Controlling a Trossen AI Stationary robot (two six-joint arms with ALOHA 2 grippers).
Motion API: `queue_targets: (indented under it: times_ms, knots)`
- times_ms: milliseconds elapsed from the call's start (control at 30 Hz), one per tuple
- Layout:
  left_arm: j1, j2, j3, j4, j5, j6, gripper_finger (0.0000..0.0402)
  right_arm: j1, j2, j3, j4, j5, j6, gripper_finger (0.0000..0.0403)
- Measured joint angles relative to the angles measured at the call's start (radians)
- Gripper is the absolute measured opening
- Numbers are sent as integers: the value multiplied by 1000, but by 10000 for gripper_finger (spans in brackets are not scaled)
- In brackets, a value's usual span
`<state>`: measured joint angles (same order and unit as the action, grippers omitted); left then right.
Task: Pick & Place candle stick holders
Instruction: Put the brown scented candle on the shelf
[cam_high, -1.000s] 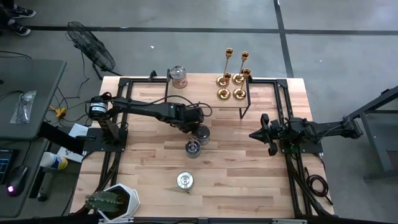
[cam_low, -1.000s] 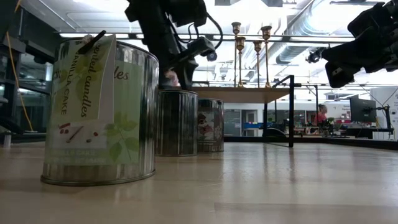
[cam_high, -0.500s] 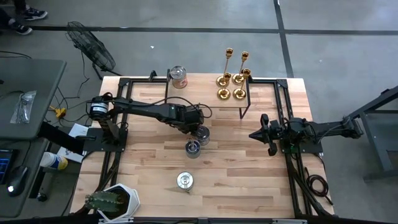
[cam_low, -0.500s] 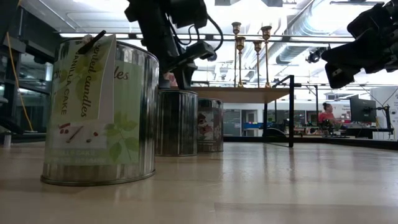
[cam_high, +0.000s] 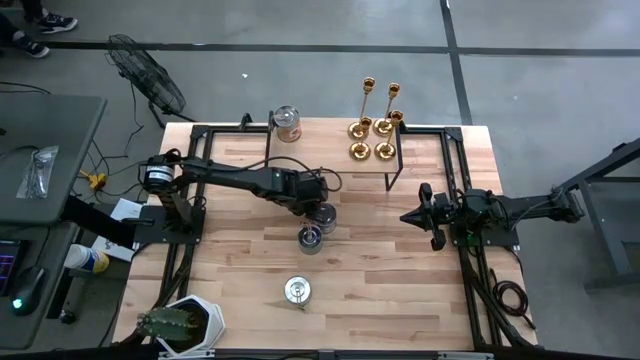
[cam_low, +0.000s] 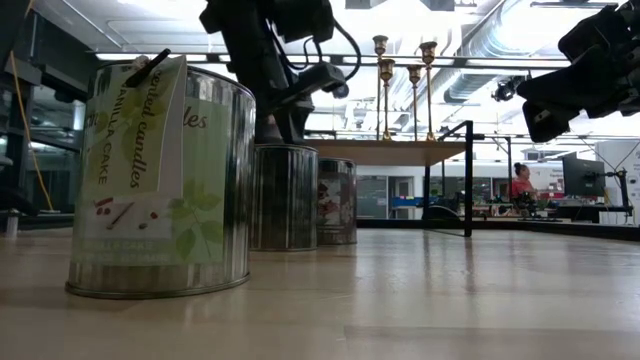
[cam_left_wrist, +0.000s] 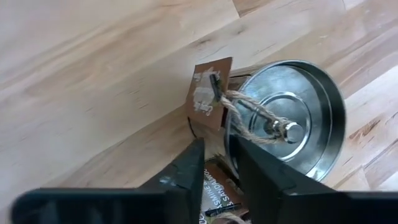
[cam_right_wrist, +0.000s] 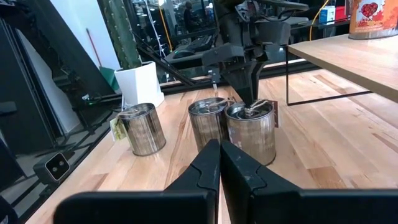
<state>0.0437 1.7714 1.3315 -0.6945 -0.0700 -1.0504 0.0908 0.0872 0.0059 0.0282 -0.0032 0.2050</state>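
**Left arm closes in on a candle tin at mid-table**

The left gripper (cam_high: 320, 210) hangs over a silver tin (cam_high: 325, 217) near the centre of the wooden table (cam_high: 400, 290), its two dark fingers (cam_left_wrist: 186, 177) narrowed to a slim gap just beside the tin's rim. The wrist view shows a loop of twine and a brown card tag (cam_left_wrist: 208, 93) tied at the lid; the fingers seem lined up to nip that rim or the twine, though from where I stand it cannot be told whether they have hold of anything.

A second tin (cam_high: 310, 240) stands touching or nearly touching the first, which is likely why the arm comes down from above and not from the side. A third tin (cam_high: 296, 291) sits alone nearer the front edge, and a fourth (cam_high: 287, 123), with a reddish label, waits at the back.

The gold candlesticks (cam_high: 375, 125) are grouped on a raised shelf (cam_high: 430, 140) at the table's far edge, upright on their round bases, clear of both arms.

The right gripper (cam_high: 418, 216) rests at the table's right side, clamped tight on nothing, evidently kept out of the way. A potted cactus (cam_high: 170, 325) marks the front left corner.
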Motion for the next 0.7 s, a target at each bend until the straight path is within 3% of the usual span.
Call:
queue_targets:
  times_ms: [233, 700]
  knots:
    - [-7, 0, 0, 0, -6, 47, 7, 0, 0, 0, 0, 0, 0, 4]
    - [-18, 0, 9, -18, -12, 103, 1, 0, 0, 0, 0, 0, 0, 4]
